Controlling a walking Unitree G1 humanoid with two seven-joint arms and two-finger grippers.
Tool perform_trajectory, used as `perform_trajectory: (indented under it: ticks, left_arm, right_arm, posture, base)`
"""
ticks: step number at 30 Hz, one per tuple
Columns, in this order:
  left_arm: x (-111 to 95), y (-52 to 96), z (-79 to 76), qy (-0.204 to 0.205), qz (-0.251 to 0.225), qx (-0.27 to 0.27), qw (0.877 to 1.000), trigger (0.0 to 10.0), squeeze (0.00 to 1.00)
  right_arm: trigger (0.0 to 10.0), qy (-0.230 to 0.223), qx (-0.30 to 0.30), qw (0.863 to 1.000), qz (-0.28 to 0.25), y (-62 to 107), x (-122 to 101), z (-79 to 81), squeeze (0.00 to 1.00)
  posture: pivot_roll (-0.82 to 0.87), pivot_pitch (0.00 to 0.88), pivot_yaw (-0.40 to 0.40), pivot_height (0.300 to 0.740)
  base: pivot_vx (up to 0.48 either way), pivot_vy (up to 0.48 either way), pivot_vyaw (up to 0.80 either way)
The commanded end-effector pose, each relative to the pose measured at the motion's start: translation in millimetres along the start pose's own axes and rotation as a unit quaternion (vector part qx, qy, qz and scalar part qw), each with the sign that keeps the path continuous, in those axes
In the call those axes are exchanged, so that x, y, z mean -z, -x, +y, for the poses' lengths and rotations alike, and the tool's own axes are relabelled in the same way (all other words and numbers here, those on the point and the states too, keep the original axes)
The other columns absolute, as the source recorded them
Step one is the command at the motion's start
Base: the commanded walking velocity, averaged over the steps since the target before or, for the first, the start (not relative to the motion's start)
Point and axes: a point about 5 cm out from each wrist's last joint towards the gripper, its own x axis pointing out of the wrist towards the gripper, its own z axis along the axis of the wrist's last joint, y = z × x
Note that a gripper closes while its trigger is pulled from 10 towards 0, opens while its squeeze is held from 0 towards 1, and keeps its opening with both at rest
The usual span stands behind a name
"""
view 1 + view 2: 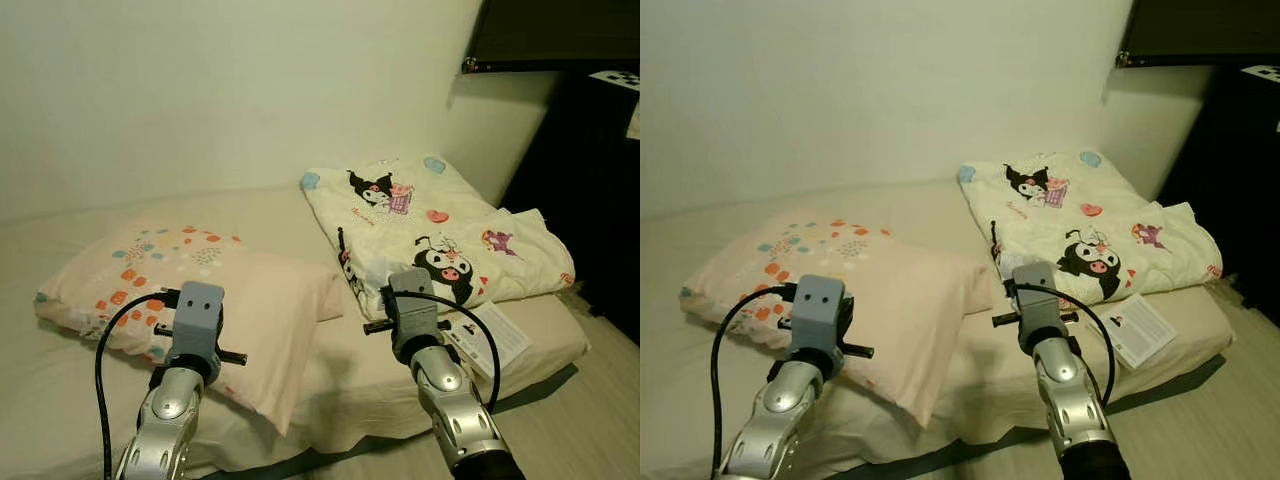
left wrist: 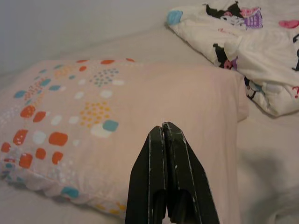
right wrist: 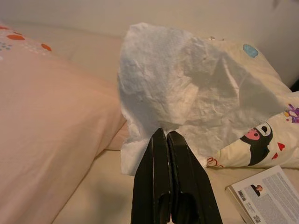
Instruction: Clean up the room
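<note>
While a crumpled tissue [image 3: 187, 93], light and easily torn, is pinched at its lower edge by the right gripper [image 3: 167, 136], the left gripper [image 2: 163, 130] is held closed, empty.

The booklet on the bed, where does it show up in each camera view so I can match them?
Left eye view: booklet lies on the mattress edge, beside the right arm, below the cartoon blanket.
Right eye view: same spot, lower right.
Right wrist view: bottom right corner, past the tissue pinched in the right end effector.
Left wrist view: not in it.
Shared landmark: the cartoon blanket.
</note>
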Motion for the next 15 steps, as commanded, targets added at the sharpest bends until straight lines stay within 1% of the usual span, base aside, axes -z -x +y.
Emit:
perform_trajectory:
  ticks: [1, 2, 6, 13, 15]
  left_arm:
    - [6.9, 1.9, 2.9, -0.007, 0.012, -0.001, 1.000, 10.0, 0.00]
    - [6.8, 2.4, 3.5, -0.004, 0.008, 0.000, 1.000, 10.0, 0.00]
    - [5.7, 0.6, 12.5, 0.012, 0.010, -0.023, 1.000, 10.0, 0.00]
    - [1.9, -1.8, 16.2, 0.008, 0.005, -0.027, 1.000, 10.0, 0.00]
    - [2.0, -2.1, 17.4, -0.001, 0.004, -0.030, 1.000, 10.0, 0.00]
  right_arm:
    - [10.0, 0.003, 0.001, 1.000, 0.010, 1.9, 4.7, 0.7, 0.00]
    - [10.0, 0.001, 0.000, 1.000, 0.009, 2.0, 4.5, 1.7, 0.00]
    - [10.0, -0.005, 0.000, 1.000, 0.010, 1.3, 4.7, 3.7, 0.00]
    - [10.0, -0.003, 0.002, 1.000, 0.011, -0.3, 4.0, 2.3, 0.00]
    - [10.0, 0.000, 0.003, 1.000, 0.010, -1.9, 2.4, 1.8, 0.00]
  posture:
    - [-0.05, 0.076, -0.048, 0.740]
    - [-0.05, 0.076, -0.046, 0.740]
    - [-0.04, 0.071, -0.053, 0.740]
    - [-0.04, 0.069, -0.054, 0.740]
    - [-0.04, 0.062, -0.059, 0.740]
  base:
    - [0.000, 0.000, 0.00]
    - [0.000, 0.000, -0.41]
    - [0.000, 0.000, -0.80]
    - [0.000, 0.000, -0.80]
    - [0.000, 0.000, -0.80]
